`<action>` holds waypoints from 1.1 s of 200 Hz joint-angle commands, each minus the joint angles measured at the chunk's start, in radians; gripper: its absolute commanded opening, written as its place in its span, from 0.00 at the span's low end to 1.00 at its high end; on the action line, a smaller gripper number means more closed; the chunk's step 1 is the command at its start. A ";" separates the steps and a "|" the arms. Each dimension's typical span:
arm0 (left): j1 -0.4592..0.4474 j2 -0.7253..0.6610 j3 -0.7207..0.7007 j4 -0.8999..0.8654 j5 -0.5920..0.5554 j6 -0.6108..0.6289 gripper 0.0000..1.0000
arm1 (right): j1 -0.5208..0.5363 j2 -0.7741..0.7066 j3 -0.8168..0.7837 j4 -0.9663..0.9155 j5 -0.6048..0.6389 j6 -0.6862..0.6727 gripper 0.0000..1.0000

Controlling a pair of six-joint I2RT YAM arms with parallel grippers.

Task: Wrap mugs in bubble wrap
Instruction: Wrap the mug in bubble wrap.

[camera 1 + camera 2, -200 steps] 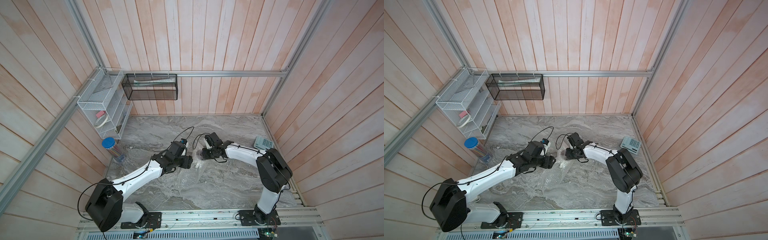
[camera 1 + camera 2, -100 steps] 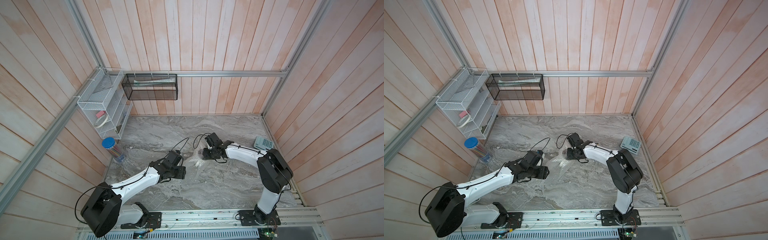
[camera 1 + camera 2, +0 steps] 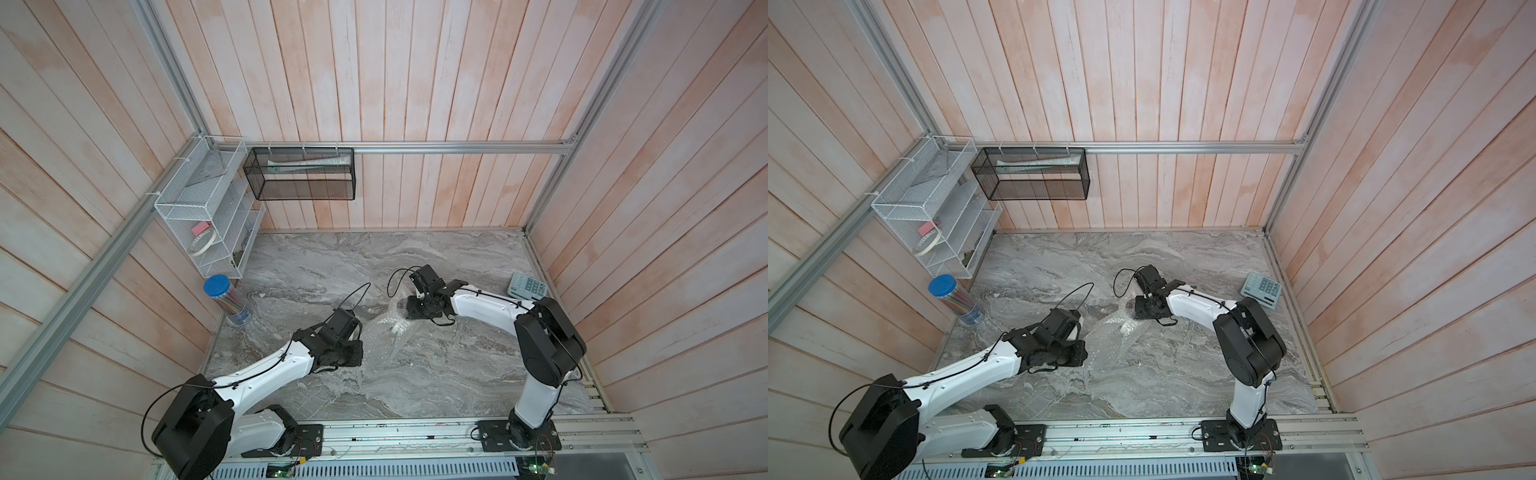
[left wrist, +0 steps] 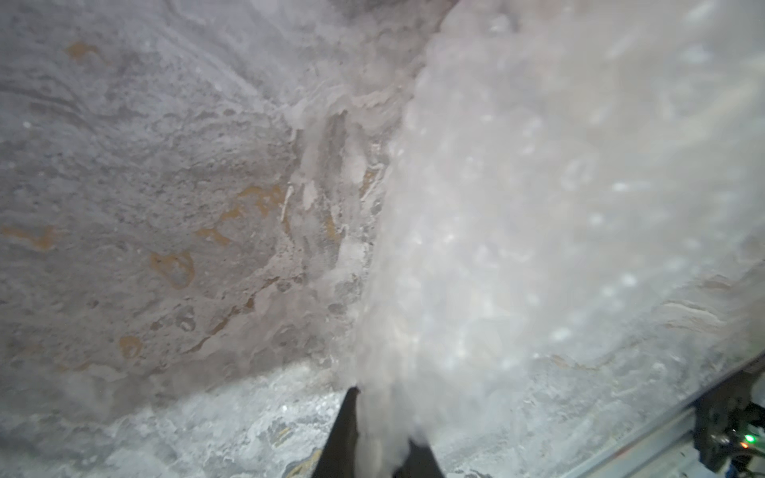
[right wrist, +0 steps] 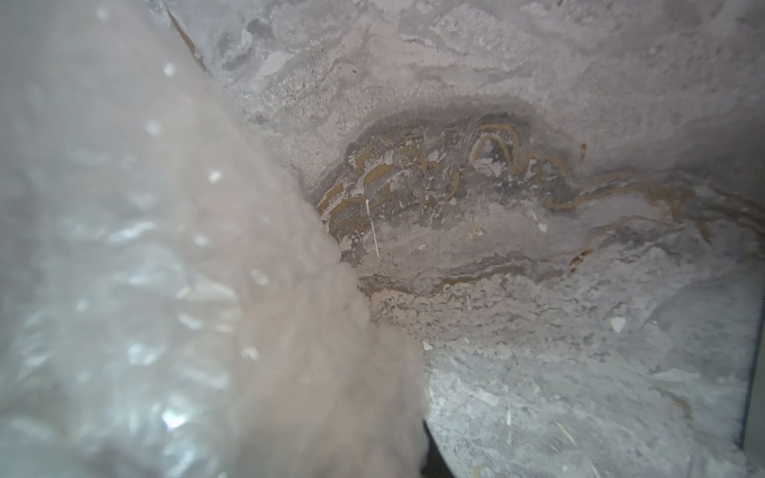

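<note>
The bubble wrap (image 3: 384,338) lies crumpled on the marble table between my two grippers, seen in both top views (image 3: 1106,332). The mug is mostly hidden; a small white piece (image 3: 396,328) shows under the wrap. My left gripper (image 3: 362,354) sits at the wrap's near-left edge. In the left wrist view its dark fingers (image 4: 345,434) stand close together with a bunch of wrap (image 4: 496,207) pinched between them. My right gripper (image 3: 406,314) is at the far-right edge. In the right wrist view the wrap (image 5: 145,269) runs down into the jaws beside one dark finger (image 5: 432,457).
A calculator (image 3: 528,286) lies by the right wall. A blue-lidded jar of pens (image 3: 230,301) stands by the left wall, under a white wire rack (image 3: 208,216). A black mesh basket (image 3: 299,178) hangs on the back wall. The arms' mounting rail (image 3: 415,432) runs along the front.
My left gripper has drawn back toward the front left, away from the right gripper, and its jaws have come together on the wrap's edge. The right gripper has stayed in place.
</note>
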 commanded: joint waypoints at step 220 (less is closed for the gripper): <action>0.060 0.550 0.555 0.303 0.277 0.058 0.05 | 0.013 -0.143 -0.053 -0.005 -0.087 -0.095 0.40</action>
